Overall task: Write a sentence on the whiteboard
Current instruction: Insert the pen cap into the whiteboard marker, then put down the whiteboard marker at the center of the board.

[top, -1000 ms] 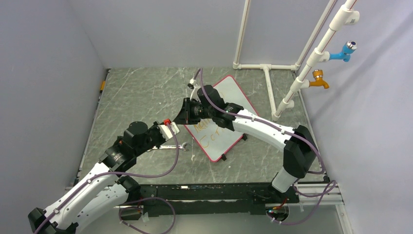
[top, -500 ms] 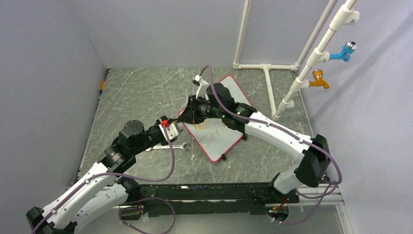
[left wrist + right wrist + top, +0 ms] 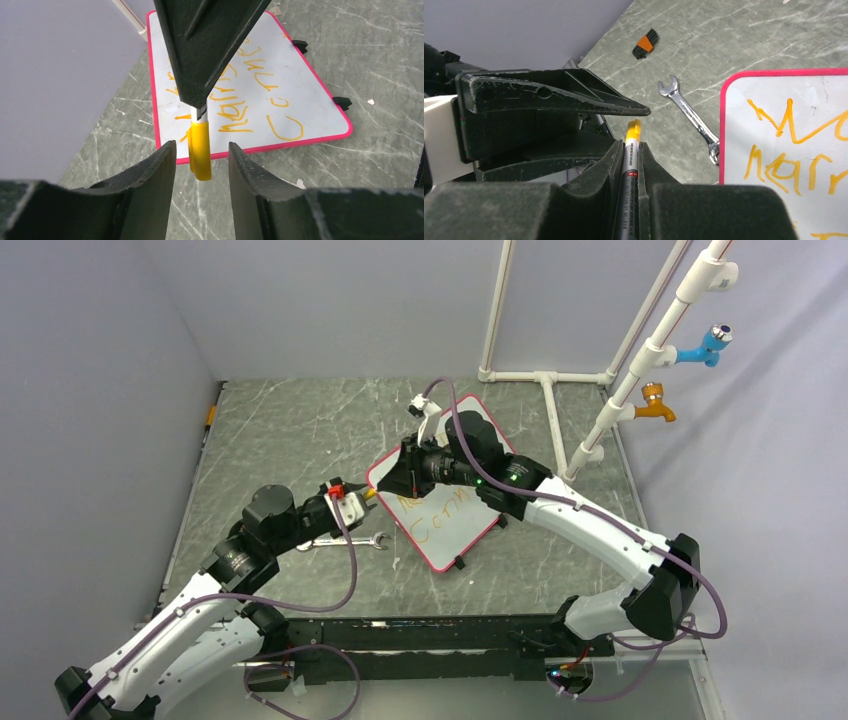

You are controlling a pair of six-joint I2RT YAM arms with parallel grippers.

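With the right claw (image 3: 631, 148) clenched on the pen (image 3: 630, 176) and the left claw (image 3: 201, 148) released, fingers apart around the yellow cap (image 3: 201, 161), above the edge of the whiteboard (image 3: 305, 75) lying flat on the table (image 3: 390, 45), I think the left claw must be centred on the cap and move straight along the pen, never sideways.

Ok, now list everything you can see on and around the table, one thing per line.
whiteboard: one, white, pink rim, yellow writing, flat mid-table
marker: one, yellow cap, in the right gripper
wrench: one, silver, on the table by the whiteboard's rim
small piece: one, orange and black, table's left edge
pipe frame: one, white, back right
blue tap: one, on the slanted pipe
orange tap: one, below the blue one
table: one, grey-green marbled
left gripper: one, black, open either side of the cap
right gripper: one, black, shut on the marker
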